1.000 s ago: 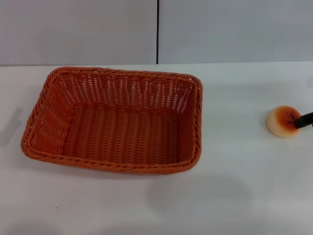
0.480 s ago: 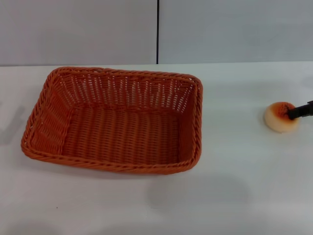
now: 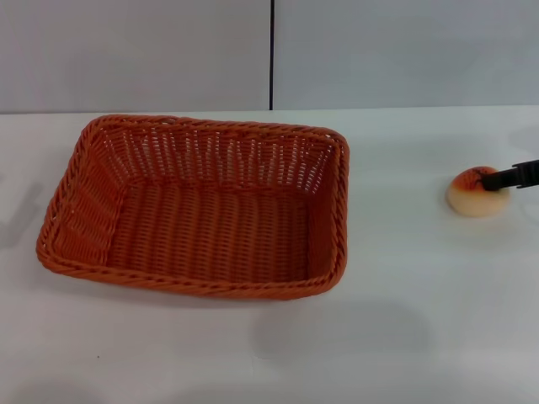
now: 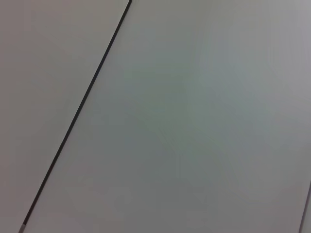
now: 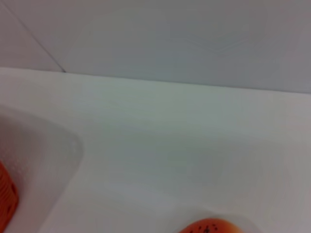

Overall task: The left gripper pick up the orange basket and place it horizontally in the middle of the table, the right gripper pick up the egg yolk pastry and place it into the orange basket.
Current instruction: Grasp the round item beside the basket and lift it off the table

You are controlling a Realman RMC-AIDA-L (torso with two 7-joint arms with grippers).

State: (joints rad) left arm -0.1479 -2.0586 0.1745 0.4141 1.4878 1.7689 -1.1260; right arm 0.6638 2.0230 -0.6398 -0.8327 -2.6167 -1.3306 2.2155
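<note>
The orange basket sits flat on the white table, left of the middle, long side across, with nothing inside. At the far right the egg yolk pastry is tilted, its browned top turned toward the thin black finger of my right gripper, which reaches in from the right edge and grips it. In the right wrist view the speckled top of the pastry shows at the lower edge and a corner of the basket at the left. My left gripper is out of view.
A grey wall with a dark vertical seam rises behind the table. The left wrist view shows only that wall and the seam. Bare tabletop lies between the basket and the pastry.
The pastry and the right gripper's finger have moved together up and a little left in the head view, and the pastry has tilted. The basket has not moved.
</note>
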